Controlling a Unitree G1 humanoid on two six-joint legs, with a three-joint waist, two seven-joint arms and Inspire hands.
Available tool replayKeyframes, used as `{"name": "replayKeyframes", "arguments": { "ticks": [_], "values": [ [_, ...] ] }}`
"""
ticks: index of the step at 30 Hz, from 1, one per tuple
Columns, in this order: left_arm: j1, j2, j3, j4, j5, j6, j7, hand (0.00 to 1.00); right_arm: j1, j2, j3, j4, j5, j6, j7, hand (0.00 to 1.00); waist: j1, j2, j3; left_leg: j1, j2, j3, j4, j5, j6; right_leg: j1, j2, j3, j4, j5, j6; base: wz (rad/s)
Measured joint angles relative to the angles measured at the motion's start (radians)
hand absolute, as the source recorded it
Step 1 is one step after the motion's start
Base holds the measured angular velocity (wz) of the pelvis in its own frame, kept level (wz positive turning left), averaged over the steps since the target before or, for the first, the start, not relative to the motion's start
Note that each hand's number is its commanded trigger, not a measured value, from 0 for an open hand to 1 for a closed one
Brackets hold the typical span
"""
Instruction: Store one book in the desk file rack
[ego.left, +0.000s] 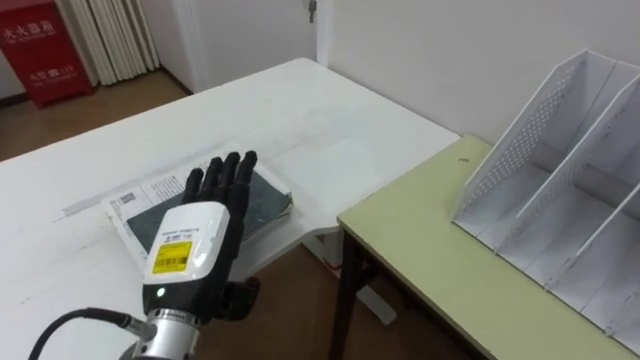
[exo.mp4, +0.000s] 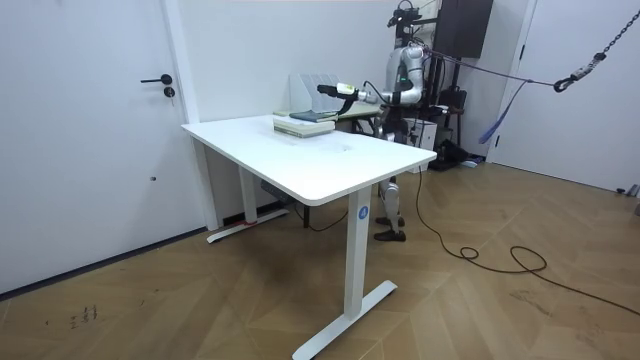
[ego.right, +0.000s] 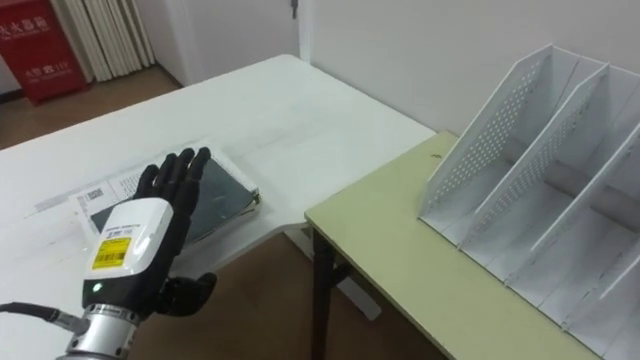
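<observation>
the left hand (ego.left: 195, 245) reaches over the book (ego.left: 268, 195), its fingers (ego.left: 225, 175) straight and slightly spread, grasping nothing. the dark-covered book lies flat on a lighter printed item (ego.left: 125, 200) near the white table's (ego.left: 300, 115) edge. the white file rack (ego.left: 560, 180) stands on the adjoining greenish table (ego.left: 420, 250), well apart from the book.

So the book (ego.left: 265, 200) lies near the right edge of the left bench (ego.left: 300, 110), with the left robot hand (ego.left: 195, 240) over it. The right bench (ego.left: 440, 270) sits just beside, carrying the file rack (ego.left: 560, 190), well apart from the book.
</observation>
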Motion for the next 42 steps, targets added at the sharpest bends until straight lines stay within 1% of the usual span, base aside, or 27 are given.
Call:
{"name": "replayKeyframes", "arguments": {
  "ticks": [2,5,9,12,13,17,21,25,26,31,32,33,34,35,39,42],
  "values": [
    [0.001,0.000,0.001,0.043,0.000,0.019,-0.010,0.00,0.000,-0.001,-0.009,-0.005,-0.001,0.000,0.006,0.00,0.000,0.005,0.0012,-0.004,0.000,-0.001,-0.001,0.000,0.000,-0.002,0.001,-0.001,0.001,0.001,-0.001,0.05],
    [0.016,0.000,0.005,0.049,0.001,0.041,-0.026,0.00,0.002,-0.006,-0.009,-0.007,0.000,0.001,0.010,0.00,0.001,0.008,0.0018,-0.005,-0.001,-0.002,0.000,0.000,0.000,-0.005,0.002,0.002,-0.002,0.003,-0.001,0.00],
    [0.029,0.000,0.012,0.049,0.001,0.051,-0.031,0.00,0.003,-0.019,-0.009,-0.006,-0.001,0.002,0.016,0.00,0.000,0.015,0.0053,-0.005,-0.002,-0.002,-0.001,0.000,0.000,-0.005,0.002,0.003,-0.004,0.003,-0.001,0.00],
    [0.030,0.000,0.016,0.049,0.001,0.070,-0.043,0.00,0.003,-0.022,-0.010,-0.007,-0.005,0.016,0.016,0.00,0.000,0.018,0.0063,-0.007,-0.002,-0.002,-0.002,0.000,0.000,-0.005,0.002,0.003,-0.005,0.003,-0.001,0.00],
    [0.031,0.000,0.018,0.050,0.001,0.075,-0.050,0.00,0.003,-0.022,-0.012,-0.007,-0.010,0.021,0.016,0.00,0.000,0.021,0.0058,-0.006,-0.003,-0.001,-0.001,0.000,0.000,-0.005,0.002,0.002,-0.006,0.003,-0.001,0.00],
    [0.038,-0.001,0.020,0.070,0.000,0.088,-0.053,0.00,0.002,-0.022,-0.017,-0.007,-0.034,0.021,0.015,0.00,-0.001,0.024,0.0054,-0.006,-0.003,-0.002,0.000,0.000,0.000,-0.005,0.002,-0.003,-0.005,0.003,-0.001,0.00],
    [0.041,-0.002,0.021,0.081,0.000,0.092,-0.060,0.00,0.002,-0.022,-0.027,-0.006,-0.034,0.022,0.013,0.00,-0.002,0.025,0.0055,-0.006,-0.001,-0.002,-0.001,0.000,0.000,-0.003,0.001,-0.012,-0.004,0.003,-0.001,0.04],
    [0.043,-0.002,0.021,0.121,0.000,0.115,-0.096,0.00,0.003,-0.022,-0.030,-0.014,-0.033,0.038,0.013,0.00,-0.002,0.028,0.0052,-0.008,0.001,-0.002,-0.002,0.000,0.000,-0.004,0.001,-0.013,-0.002,0.003,-0.001,0.00],
    [0.043,-0.002,0.021,0.124,0.000,0.117,-0.099,0.00,0.003,-0.022,-0.030,-0.014,-0.033,0.043,0.014,0.00,-0.001,0.029,0.0050,-0.009,0.001,-0.003,-0.004,0.000,0.000,-0.004,0.001,-0.013,-0.002,0.003,-0.001,0.00],
    [0.043,-0.004,0.022,0.127,0.001,0.126,-0.127,0.00,0.017,-0.023,-0.037,-0.039,-0.033,0.047,0.014,0.00,-0.003,0.032,0.0030,-0.008,-0.001,-0.002,-0.004,0.000,0.000,-0.003,0.001,-0.014,0.000,0.004,-0.002,0.00],
    [0.043,-0.004,0.022,0.127,0.001,0.128,-0.137,0.00,0.018,-0.023,-0.038,-0.042,-0.033,0.048,0.014,0.00,-0.004,0.034,0.0013,-0.008,-0.002,-0.002,-0.004,0.000,0.000,-0.003,0.001,-0.014,0.000,0.004,-0.002,0.00],
    [0.043,-0.004,0.022,0.128,0.000,0.128,-0.141,0.54,0.018,-0.023,-0.039,-0.043,-0.033,0.048,0.013,0.00,-0.004,0.036,0.0000,-0.008,-0.003,-0.002,-0.004,0.000,0.000,-0.003,0.001,-0.014,0.000,0.004,-0.002,0.00],
    [0.043,-0.004,0.022,0.129,0.000,0.128,-0.148,0.82,0.021,-0.023,-0.043,-0.045,-0.032,0.048,0.013,0.00,-0.005,0.040,-0.0021,-0.007,-0.003,-0.002,-0.004,0.000,0.000,-0.002,0.001,-0.015,0.000,0.004,-0.002,0.00],
    [0.043,-0.004,0.022,0.131,0.001,0.128,-0.153,1.00,0.021,-0.023,-0.046,-0.047,-0.032,0.046,0.013,0.00,-0.005,0.041,-0.0019,-0.006,-0.003,-0.002,-0.004,0.000,-0.001,0.000,0.001,-0.017,0.000,0.004,-0.002,0.03],
    [0.038,-0.004,0.031,0.130,-0.001,0.125,-0.144,1.00,0.023,-0.028,-0.046,-0.046,-0.021,0.043,0.014,0.00,-0.005,0.042,-0.0015,-0.002,-0.002,0.002,-0.005,0.001,-0.002,0.004,0.000,-0.015,-0.002,0.004,-0.002,0.01],
    [0.017,-0.003,0.054,0.129,0.000,0.124,-0.139,1.00,0.023,-0.030,-0.046,-0.047,-0.022,0.050,0.013,0.00,-0.004,0.044,-0.0007,0.016,-0.002,0.002,-0.010,0.001,-0.001,0.012,-0.002,-0.008,-0.004,0.000,-0.001,-0.03]
  ]
}}
